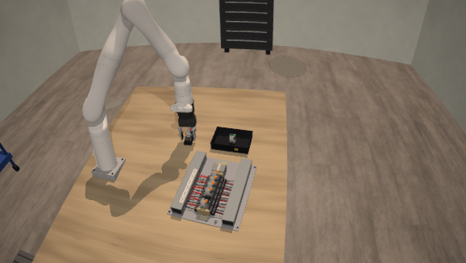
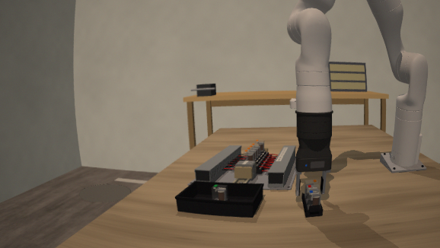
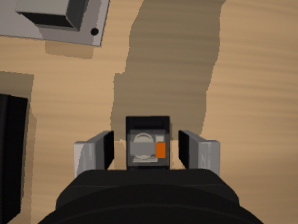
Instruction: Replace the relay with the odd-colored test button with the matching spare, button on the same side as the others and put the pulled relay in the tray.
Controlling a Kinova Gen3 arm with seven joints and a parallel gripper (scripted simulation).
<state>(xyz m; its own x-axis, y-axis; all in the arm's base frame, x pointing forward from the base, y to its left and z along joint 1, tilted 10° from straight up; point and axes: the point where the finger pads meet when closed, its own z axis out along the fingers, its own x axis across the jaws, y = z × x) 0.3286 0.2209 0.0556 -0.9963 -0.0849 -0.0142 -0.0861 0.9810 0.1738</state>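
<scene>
My gripper (image 1: 188,134) (image 2: 310,186) (image 3: 146,144) is open. Its fingers stand on either side of the orange-button spare relay (image 3: 144,148) (image 2: 314,182), with a gap on both sides. In the wrist view its button is at the right of its top. The spare stands in a small black holder (image 1: 188,142) (image 2: 313,212) (image 3: 147,122), where a red and a blue button also show. The green-button relay (image 1: 232,139) (image 2: 221,193) is in the black tray (image 1: 221,148) (image 2: 217,208) (image 3: 12,155). The relay row (image 1: 213,183) (image 2: 252,153) shows orange buttons and one wider gap near its front end; the socket there is hard to see.
Grey wiring ducts (image 1: 241,194) (image 2: 218,163) flank the row on the metal panel (image 1: 241,217) (image 3: 92,40). Red wires run beside the sockets. The tray stands between the holder's side and the table's far right, behind the panel in the top view.
</scene>
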